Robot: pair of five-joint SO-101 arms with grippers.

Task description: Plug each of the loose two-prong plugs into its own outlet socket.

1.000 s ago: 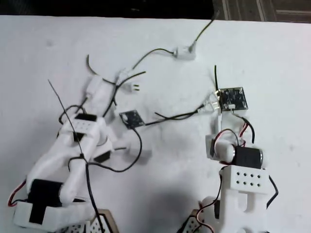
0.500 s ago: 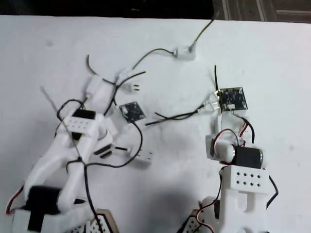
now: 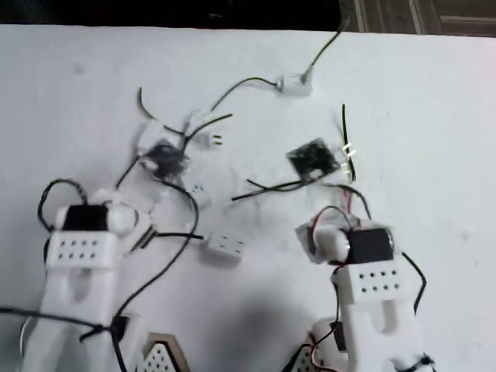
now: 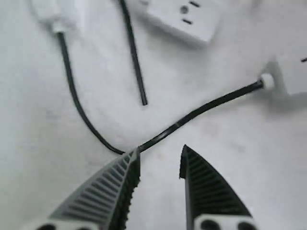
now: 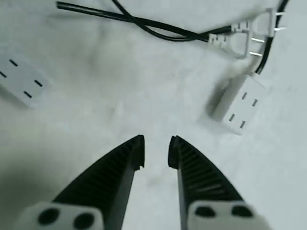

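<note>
Left tool (image 4: pixel 159 155): your fingers stand a little apart, with nothing between them.
Cable (image 4: pixel 201 108): black, slantwise on the table (image 4: pixel 43 158). It passes right at one fingertip (image 4: pixel 133 163); touching or just beside, cannot tell. It ends in a white socket (image 4: pixel 292 72) off to one side of the tool.
Outlet (image 4: pixel 184 17): white, slots up, ahead of your left tool and well apart from it.
Right tool (image 5: pixel 156 143): fingers slightly apart; you hold nothing.
Plug (image 5: pixel 237 42): white, two prongs, flat on the table. Its long axis runs crosswise to your fingers, prongs pointing away from its lead (image 5: pixel 144 24). It lies ahead of the right tool, off to one side and well apart.
Second plug (image 5: pixel 266 21): just beside the first, same heading.
Block (image 5: pixel 237 103): white, two pairs of slots up. It is nearer your right tool than the plug is, and near the prongs but apart from them.
Far plug (image 3: pixel 208 138): long axis across the table, prongs toward your right, in no socket.
Mid block (image 3: pixel 225 246): white, on the table between the left arm (image 3: pixel 77 256) and the right arm (image 3: pixel 372 283).
</note>
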